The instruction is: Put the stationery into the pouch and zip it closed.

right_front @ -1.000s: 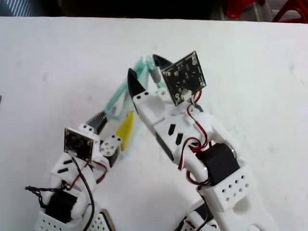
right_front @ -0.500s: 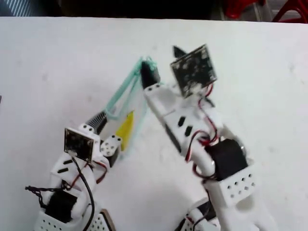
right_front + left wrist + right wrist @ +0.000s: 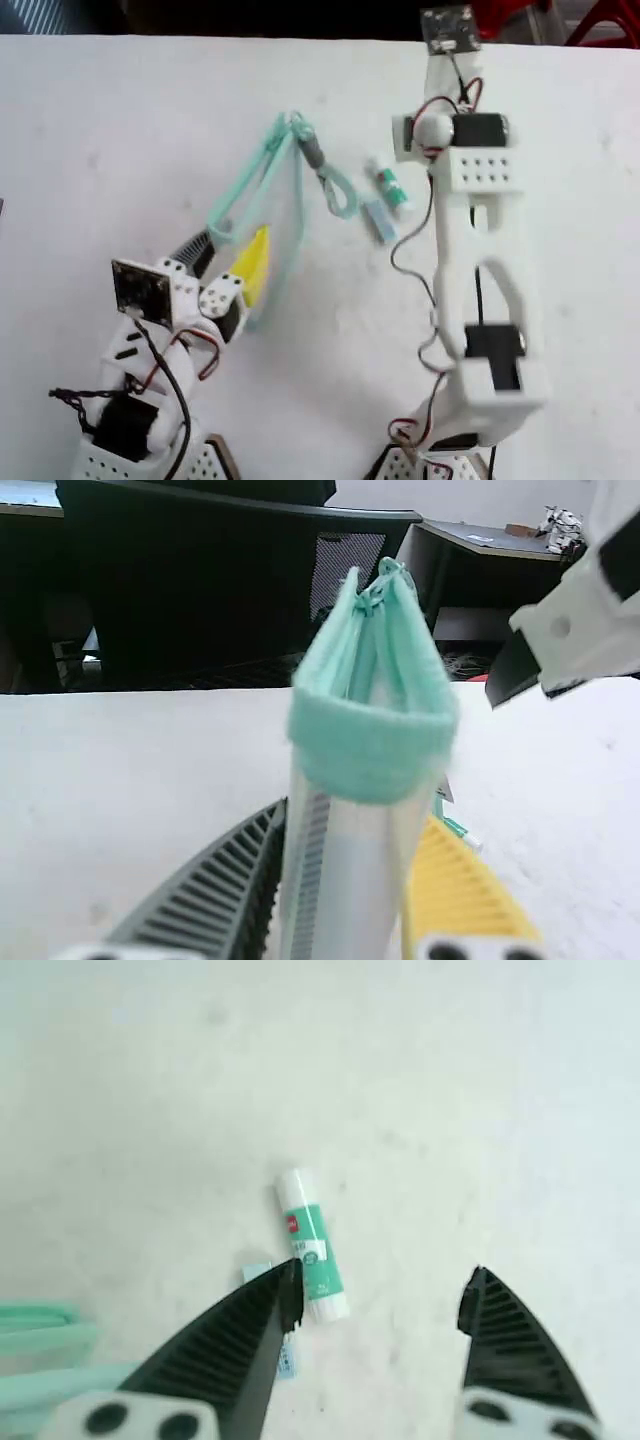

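Observation:
The clear pouch [image 3: 275, 215] with teal trim lies tilted on the white table, and its teal edges look parted. My left gripper [image 3: 228, 255] is shut on its near end; the left wrist view shows the pouch [image 3: 365, 780] pinched between the grey finger [image 3: 215, 895] and the yellow finger [image 3: 455, 895]. A teal zipper loop [image 3: 340, 195] trails off its far end. A green-and-white glue stick [image 3: 387, 185] and a small blue item [image 3: 378, 220] lie just right of the loop. My right gripper [image 3: 385, 1278] hangs open above the glue stick [image 3: 312, 1245].
The right arm [image 3: 475, 250] stretches along the table's right side, and part of it appears in the left wrist view [image 3: 590, 610]. The table's far edge [image 3: 200, 36] meets a dark background. A chair and desks stand beyond it.
The right arm has swung away from the pouch's far end to the right and far side, uncovering the glue stick and the blue item. The left arm kept its hold on the pouch.

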Available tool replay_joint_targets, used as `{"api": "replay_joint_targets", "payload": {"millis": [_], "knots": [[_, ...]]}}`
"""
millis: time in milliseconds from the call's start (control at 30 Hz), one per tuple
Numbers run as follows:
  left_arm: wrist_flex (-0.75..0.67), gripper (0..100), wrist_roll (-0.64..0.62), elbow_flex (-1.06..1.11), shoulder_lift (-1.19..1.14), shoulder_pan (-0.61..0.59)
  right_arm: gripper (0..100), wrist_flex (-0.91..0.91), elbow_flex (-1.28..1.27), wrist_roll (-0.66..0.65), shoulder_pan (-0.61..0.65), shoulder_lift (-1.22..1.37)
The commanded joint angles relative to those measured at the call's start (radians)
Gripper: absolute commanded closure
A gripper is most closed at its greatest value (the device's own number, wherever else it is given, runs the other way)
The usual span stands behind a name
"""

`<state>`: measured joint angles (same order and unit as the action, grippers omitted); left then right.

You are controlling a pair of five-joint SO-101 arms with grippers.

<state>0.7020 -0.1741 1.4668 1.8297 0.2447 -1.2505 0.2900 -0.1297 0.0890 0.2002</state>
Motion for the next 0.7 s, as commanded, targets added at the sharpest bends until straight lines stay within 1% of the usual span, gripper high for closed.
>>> {"api": "replay_joint_targets", "payload": {"millis": [0,100,200,300,400,667], "knots": [[0.006,82,-0.023,-0.037,-0.008,-0.038,75.9,-0.087,0.147,-0.012,0.002,0.134],[0.006,83,-0.025,-0.035,-0.008,-0.042,79.7,-0.174,0.186,-0.031,0.016,0.199],[0.006,85,-0.023,-0.035,-0.008,-0.042,86.7,-0.234,0.186,-0.133,0.038,0.232],[0.006,85,-0.023,-0.035,-0.008,-0.041,90.2,-0.285,0.184,-0.175,0.051,0.254],[0.006,85,-0.023,-0.037,-0.008,-0.041,90.3,-0.291,0.184,-0.181,0.067,0.277],[0.006,85,-0.023,-0.037,-0.008,-0.041,90.3,-0.285,0.184,-0.175,0.168,0.341]]}}
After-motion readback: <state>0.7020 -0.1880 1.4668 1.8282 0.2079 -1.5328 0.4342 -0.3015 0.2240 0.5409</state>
